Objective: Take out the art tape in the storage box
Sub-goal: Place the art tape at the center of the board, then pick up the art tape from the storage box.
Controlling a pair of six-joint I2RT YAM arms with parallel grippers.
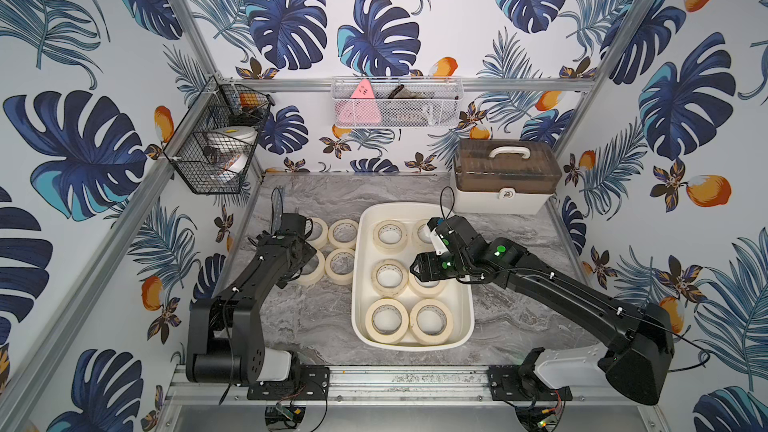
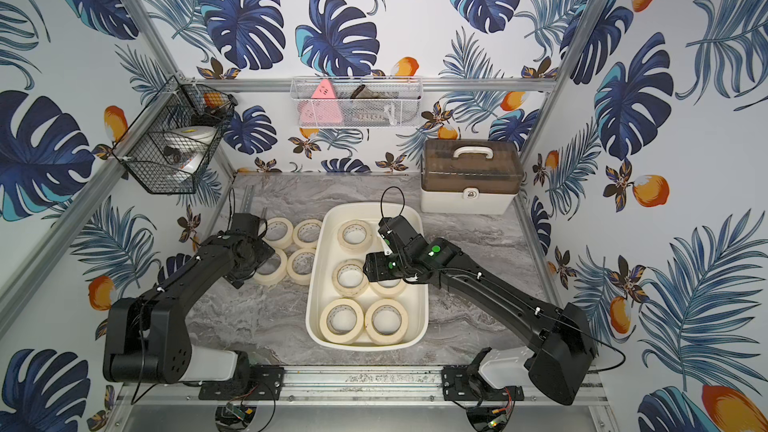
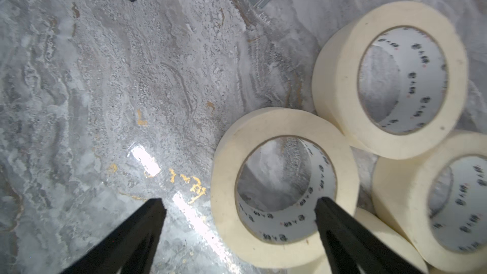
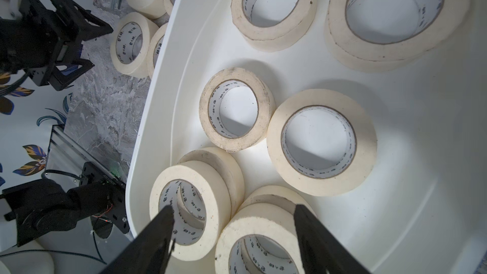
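The storage box [image 1: 358, 284] is a cream-white tub in the middle of the marble table, and it holds several art tape rolls [image 1: 390, 278], some of them stacked. Left of the box, more art tape rolls [image 1: 344, 233] lie flat on the table. My left gripper [image 3: 238, 204] is open there. One finger [image 3: 332, 217] hangs over the hole of a roll [image 3: 226, 180], the other over the bare table. My right gripper [image 4: 234, 210] hangs open over the box [image 4: 395, 154], above two stacks of rolls [image 4: 218, 201], with nothing held.
A brown-lidded case with a white handle [image 1: 505, 176] stands at the back right. A black wire basket [image 1: 216, 147] hangs on the left wall and a white mesh basket [image 1: 395, 103] on the back wall. A metal rail [image 1: 276, 201] lies at the table's back left.
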